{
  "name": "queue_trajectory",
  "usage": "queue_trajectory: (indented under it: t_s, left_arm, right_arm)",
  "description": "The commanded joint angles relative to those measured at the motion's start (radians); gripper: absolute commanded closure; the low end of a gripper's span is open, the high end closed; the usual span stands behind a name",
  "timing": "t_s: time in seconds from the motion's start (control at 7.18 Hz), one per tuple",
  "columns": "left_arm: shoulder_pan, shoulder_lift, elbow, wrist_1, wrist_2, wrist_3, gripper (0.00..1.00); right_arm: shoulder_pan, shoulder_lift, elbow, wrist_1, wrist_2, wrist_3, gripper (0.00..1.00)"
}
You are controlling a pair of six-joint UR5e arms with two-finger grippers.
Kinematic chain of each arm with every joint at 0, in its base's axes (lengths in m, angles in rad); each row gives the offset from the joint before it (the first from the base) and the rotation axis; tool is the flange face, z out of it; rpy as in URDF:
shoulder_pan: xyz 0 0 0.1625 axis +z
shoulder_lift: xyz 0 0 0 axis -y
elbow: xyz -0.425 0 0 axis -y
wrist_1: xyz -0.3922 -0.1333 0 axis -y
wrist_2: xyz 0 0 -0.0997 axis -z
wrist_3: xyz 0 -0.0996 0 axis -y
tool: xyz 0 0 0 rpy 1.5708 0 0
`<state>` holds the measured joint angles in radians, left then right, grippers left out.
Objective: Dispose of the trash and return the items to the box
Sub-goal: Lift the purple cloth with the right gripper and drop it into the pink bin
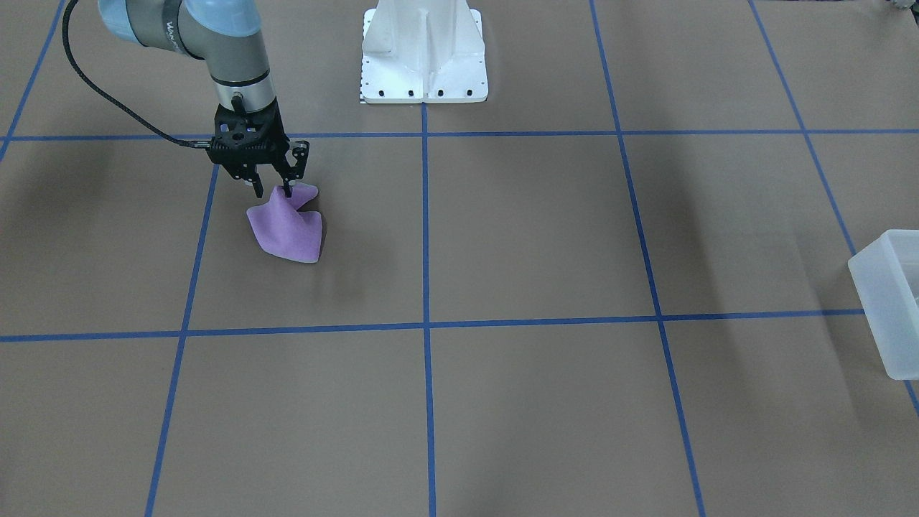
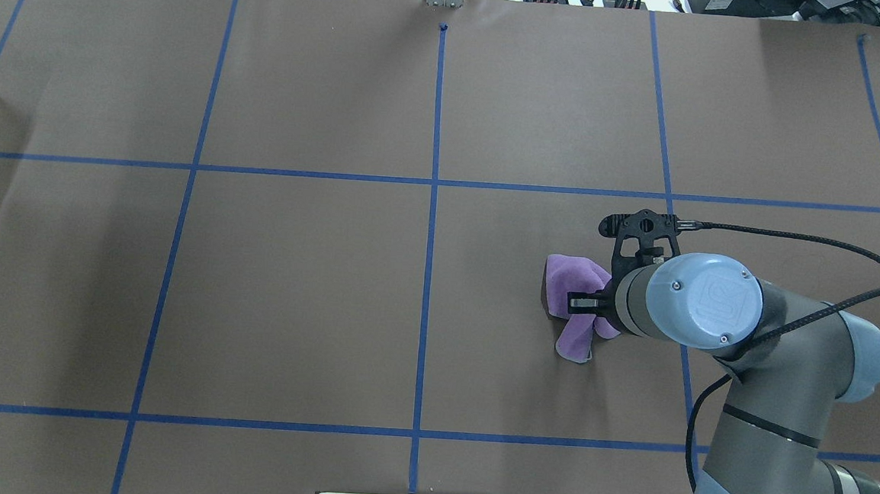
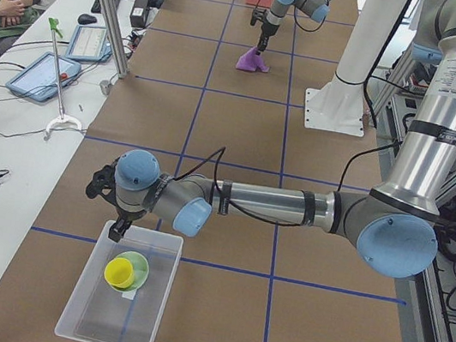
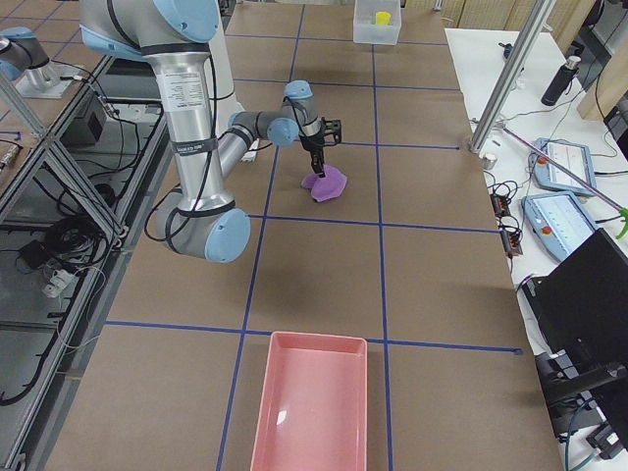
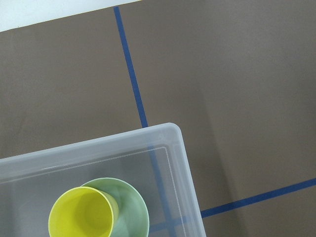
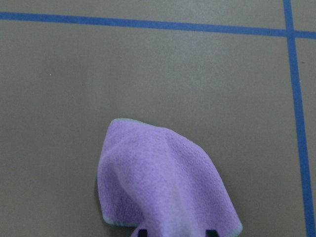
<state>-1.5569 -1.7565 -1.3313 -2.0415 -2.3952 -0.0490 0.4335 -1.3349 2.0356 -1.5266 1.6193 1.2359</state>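
Cloth [image 1: 286,228], purple, soft and light, is tenting up under the right gripper [image 1: 276,188], whose fingers are closing on its peak. Its lower folds are resting on the table [image 1: 538,237]. Limp fabric like this will probably drape and drag, so the raised fold looks the soundest hold. Yellow cup [image 5: 81,215] is sitting nested in the green bowl [image 5: 133,207], inside the box [image 5: 185,163] at the table's left end. Left gripper [image 3: 118,225] is hanging over the box rim; it is wide open. Brown paper is covering the table, with a blue tape grid [image 1: 425,237]. Pink tray [image 4: 312,412] is lying at the right end, well apart.
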Motion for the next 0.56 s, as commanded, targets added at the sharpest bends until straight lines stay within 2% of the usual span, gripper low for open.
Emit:
queue_trajectory:
  t_s: [0.0,0.14,0.28,0.42]
  left_arm:
    - [0.0,0.006,-0.006,0.0,0.001,0.0,0.01]
    - [0.0,0.015,-0.006,0.0,-0.001,0.0,0.01]
    - [0.0,0.02,-0.008,0.001,-0.002,-0.002,0.01]
    - [0.0,0.02,-0.009,0.007,-0.059,-0.009,0.01]
  right_arm:
    - [-0.021,0.002,0.046,-0.013,0.001,0.086,1.0]
    - [0.061,0.002,0.114,-0.085,0.045,0.071,1.0]
    - [0.188,0.008,0.182,-0.183,0.151,0.006,1.0]
    - [0.309,0.008,0.24,-0.26,0.231,-0.133,1.0]
